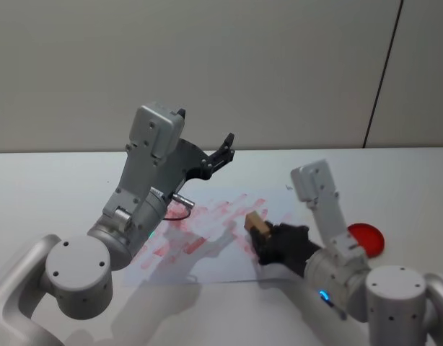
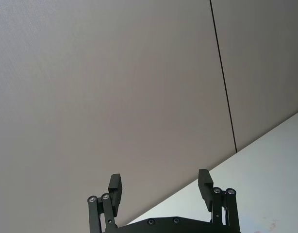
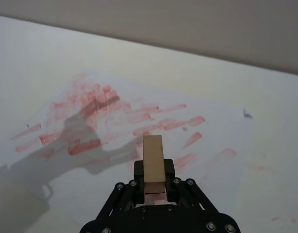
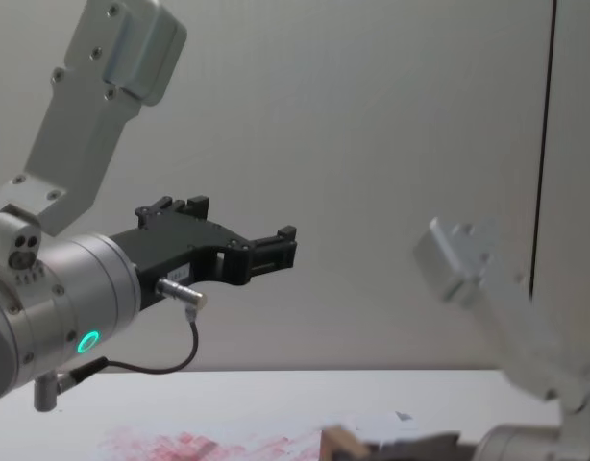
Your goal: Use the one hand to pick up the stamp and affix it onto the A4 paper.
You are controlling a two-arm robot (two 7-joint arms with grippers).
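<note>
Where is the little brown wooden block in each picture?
Head view: the small light-brown wooden stamp is low and right of centre, held by the right gripper.
Right wrist view: clamped between the jaws, with the paper behind it.
Chest view: at the bottom edge, right of centre.
Left wrist view: aims at the wall past the left gripper, jaws open.
Shared landmark: the white paper with red stamp marks.

Wooden stamp (image 1: pixel 256 222) in right gripper (image 1: pixel 261 235)

1. Paper (image 1: pixel 207 216): white sheet smeared with red-pink marks, flat at the counter's (image 1: pixel 55 180) middle.
2. Stamp (image 1: pixel 256 223): light-brown wooden block, clamped in the right gripper's (image 1: pixel 263 236) jaws, over the paper's right part.
</note>
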